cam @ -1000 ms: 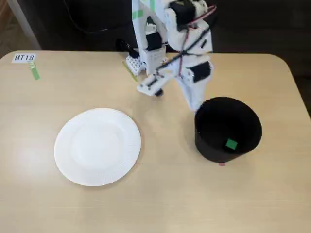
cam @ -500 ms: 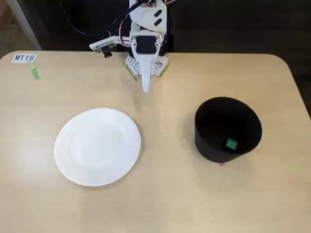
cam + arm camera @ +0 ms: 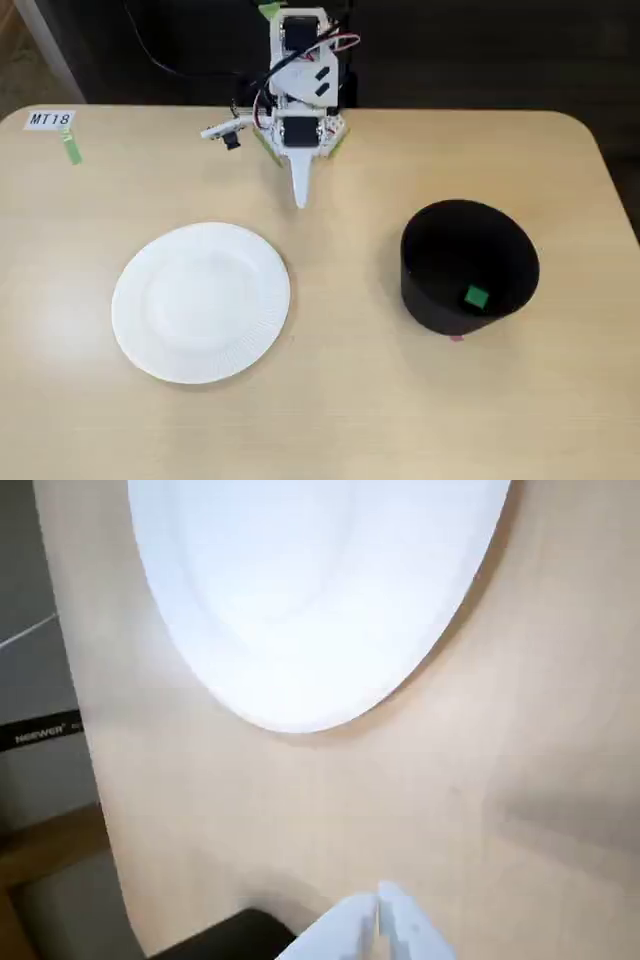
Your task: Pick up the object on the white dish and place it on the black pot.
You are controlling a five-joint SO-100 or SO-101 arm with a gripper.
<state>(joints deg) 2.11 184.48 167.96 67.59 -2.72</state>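
Observation:
A white dish (image 3: pixel 201 301) lies on the table at the left and holds nothing; it also fills the top of the wrist view (image 3: pixel 310 590). A black pot (image 3: pixel 467 267) stands at the right, with a small green cube (image 3: pixel 476 297) inside on its bottom. My gripper (image 3: pixel 300 196) is folded back near the arm's base at the far edge of the table, pointing toward the front, shut and empty. In the wrist view its two white fingertips (image 3: pixel 378 905) meet at the bottom edge, over bare table.
The wooden table (image 3: pixel 330 400) has rounded corners. A white label "MT18" (image 3: pixel 50 119) with a green tape strip (image 3: pixel 71 148) sits at the far left. A small camera (image 3: pixel 230 133) juts out beside the arm's base. The pot's dark rim (image 3: pixel 225 935) shows at the wrist view's bottom.

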